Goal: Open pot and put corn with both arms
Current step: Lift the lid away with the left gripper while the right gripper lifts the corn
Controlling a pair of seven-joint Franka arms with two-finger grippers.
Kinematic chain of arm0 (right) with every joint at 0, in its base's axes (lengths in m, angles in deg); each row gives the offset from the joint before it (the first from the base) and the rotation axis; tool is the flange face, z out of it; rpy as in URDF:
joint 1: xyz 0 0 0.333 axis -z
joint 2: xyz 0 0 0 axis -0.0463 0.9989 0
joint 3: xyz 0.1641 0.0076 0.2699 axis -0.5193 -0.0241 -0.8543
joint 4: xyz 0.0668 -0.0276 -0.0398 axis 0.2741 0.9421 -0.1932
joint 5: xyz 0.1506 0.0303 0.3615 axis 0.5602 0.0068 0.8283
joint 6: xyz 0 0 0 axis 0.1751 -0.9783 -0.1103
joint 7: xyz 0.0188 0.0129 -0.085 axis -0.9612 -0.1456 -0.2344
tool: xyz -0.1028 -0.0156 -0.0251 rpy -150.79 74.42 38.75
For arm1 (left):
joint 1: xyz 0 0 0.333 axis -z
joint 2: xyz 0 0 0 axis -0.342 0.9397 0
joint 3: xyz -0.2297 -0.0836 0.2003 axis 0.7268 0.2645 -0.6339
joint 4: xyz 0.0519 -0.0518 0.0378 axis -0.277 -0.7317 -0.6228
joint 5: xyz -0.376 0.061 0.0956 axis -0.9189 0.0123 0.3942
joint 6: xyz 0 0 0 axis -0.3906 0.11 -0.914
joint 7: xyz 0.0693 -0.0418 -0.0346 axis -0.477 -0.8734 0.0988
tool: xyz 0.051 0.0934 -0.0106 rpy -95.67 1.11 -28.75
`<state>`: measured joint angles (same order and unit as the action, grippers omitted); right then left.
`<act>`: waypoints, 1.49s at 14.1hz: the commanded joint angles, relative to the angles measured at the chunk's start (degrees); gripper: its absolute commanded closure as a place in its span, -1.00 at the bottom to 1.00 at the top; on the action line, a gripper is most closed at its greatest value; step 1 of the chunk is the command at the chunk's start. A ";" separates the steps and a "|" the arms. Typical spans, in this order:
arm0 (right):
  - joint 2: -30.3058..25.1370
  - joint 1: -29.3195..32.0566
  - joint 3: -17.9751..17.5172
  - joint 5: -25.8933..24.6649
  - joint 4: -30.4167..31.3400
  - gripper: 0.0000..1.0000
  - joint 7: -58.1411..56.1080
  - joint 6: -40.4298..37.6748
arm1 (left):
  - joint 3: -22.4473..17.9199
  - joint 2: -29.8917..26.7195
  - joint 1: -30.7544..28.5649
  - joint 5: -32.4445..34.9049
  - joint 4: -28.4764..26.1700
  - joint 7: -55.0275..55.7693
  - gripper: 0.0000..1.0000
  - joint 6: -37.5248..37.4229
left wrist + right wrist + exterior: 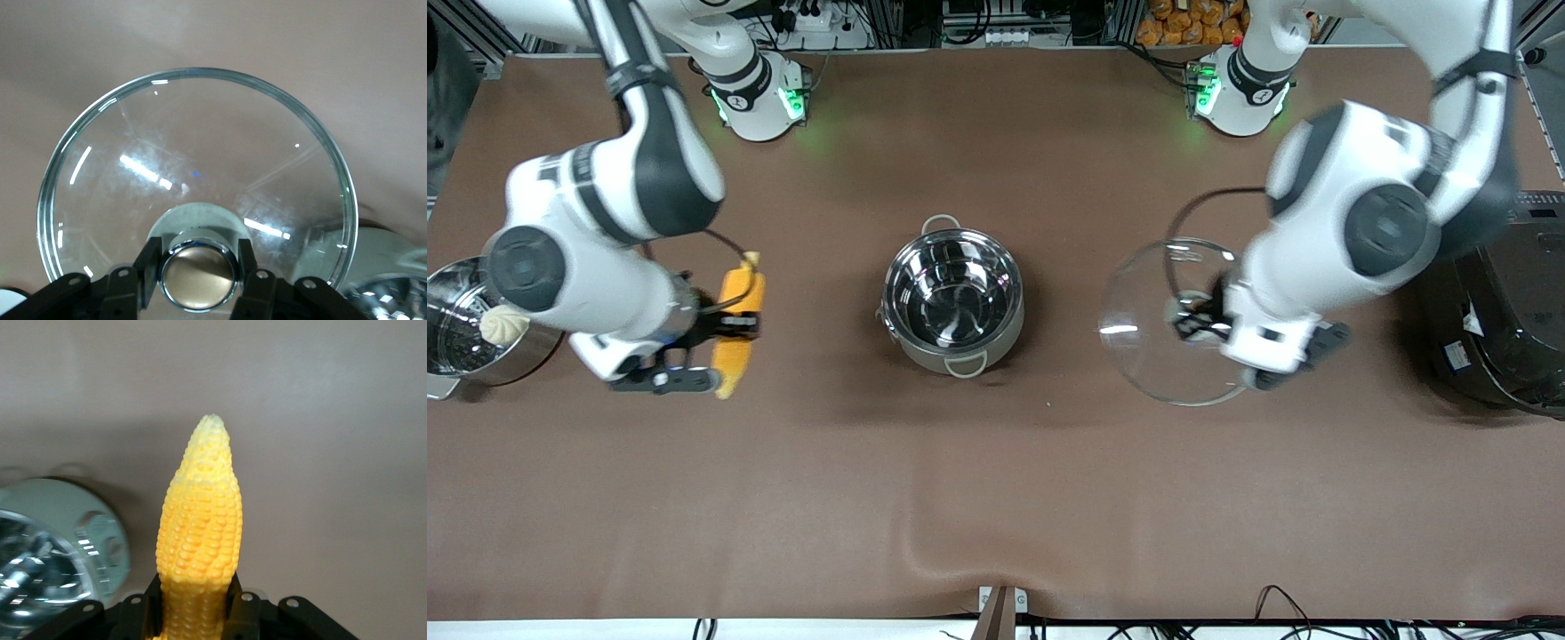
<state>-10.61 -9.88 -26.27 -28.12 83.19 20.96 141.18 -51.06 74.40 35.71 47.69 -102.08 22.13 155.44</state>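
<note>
The pot (953, 300) stands uncovered at the middle of the brown surface (996, 498), its mirror-like inside bare. The right end effector (736, 325) pinches the corn (740, 331) around its thick end over the surface toward the right arm's end, the pale tip (212, 423) pointing away from the fingers (244, 611). The left end effector (198, 273) is clamped on the metal knob (199, 277) of the glass lid (1169, 322), holding it over the surface between the pot and a black rice cooker (1507, 311). A steel steamer pot (463, 329) with a white bun (503, 325) sits beside the right arm.
</note>
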 commanded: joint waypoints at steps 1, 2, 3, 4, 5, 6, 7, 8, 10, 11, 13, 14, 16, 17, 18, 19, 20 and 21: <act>-0.41 0.40 -6.50 -0.23 -0.44 0.38 10.73 -0.46 | 0.67 -8.25 -4.09 -1.11 -16.82 -8.32 1.00 10.07; -0.41 0.40 -9.31 -0.85 -0.71 0.38 14.59 -0.02 | 0.67 -10.53 -5.33 -1.11 -22.80 -11.93 1.00 15.43; -0.41 0.40 -11.60 -1.11 -1.23 0.38 18.29 0.24 | 0.58 -12.03 -5.69 -0.85 -28.25 -14.23 1.00 20.09; -0.24 0.23 -13.02 -1.99 -1.32 0.38 21.02 1.03 | 0.41 -13.09 -5.69 -0.68 -32.22 -15.21 1.00 23.62; -0.06 -0.64 -14.07 -3.39 -1.24 0.38 22.44 1.47 | 0.40 -13.45 -6.39 1.24 -35.74 -16.17 1.00 26.87; 0.11 -2.13 -14.17 -4.36 -1.15 0.38 23.76 1.48 | 0.58 -13.45 -7.61 3.87 -38.91 -16.97 1.00 30.30; 0.38 -3.97 -14.17 -5.76 -1.15 0.38 25.77 1.91 | 0.58 -13.45 -8.58 5.37 -41.99 -17.15 1.00 34.07; 0.55 -5.82 -14.17 -7.60 -0.89 0.38 28.58 3.05 | 0.58 -13.45 -9.20 5.74 -44.89 -17.50 1.00 37.77; 1.52 -8.81 -14.17 -9.55 -0.54 0.37 32.37 5.16 | 0.58 -13.11 -9.73 5.74 -48.77 -18.82 1.00 42.62; 1.44 -9.87 -14.17 -9.55 1.03 0.37 33.00 6.73 | 0.67 -12.67 -11.30 5.74 -50.35 -19.26 1.00 45.42; 1.17 -11.54 -14.17 -9.73 5.42 0.37 35.28 12.09 | 0.76 -11.70 -11.93 5.74 -53.25 -19.44 1.00 50.00; 1.17 -12.42 -14.17 -9.90 7.53 0.37 35.29 14.98 | 0.76 -11.44 -11.93 5.74 -53.88 -19.44 1.00 50.89; 1.17 -13.22 -14.17 -11.22 11.67 0.37 35.37 19.91 | 0.84 -10.91 -12.02 5.74 -54.50 -19.52 1.00 52.29; 1.35 -13.74 -14.17 -11.31 12.29 0.37 35.81 20.80 | 0.84 -10.73 -12.02 5.74 -55.28 -19.52 1.00 53.52; 1.69 -14.10 -14.17 -11.92 12.39 0.37 36.77 20.90 | 0.84 -10.03 -12.02 5.74 -55.72 -19.44 1.00 54.58; 2.22 -14.80 -14.17 -13.32 12.30 0.37 38.09 21.16 | 0.84 -9.77 -12.02 5.74 -55.90 -19.52 1.00 54.76; 2.66 -15.67 -14.17 -14.29 12.39 0.37 39.75 22.47 | 0.84 -9.68 -12.02 5.74 -55.91 -19.44 0.78 54.77; 3.45 -16.12 -14.17 -14.56 12.47 0.36 40.64 23.79 | 0.84 -9.59 -12.02 5.74 -55.73 -19.44 0.21 54.77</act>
<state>-7.79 -24.56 -40.46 -40.32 95.36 58.09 162.93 -50.73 65.34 24.36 52.39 -157.36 3.48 209.18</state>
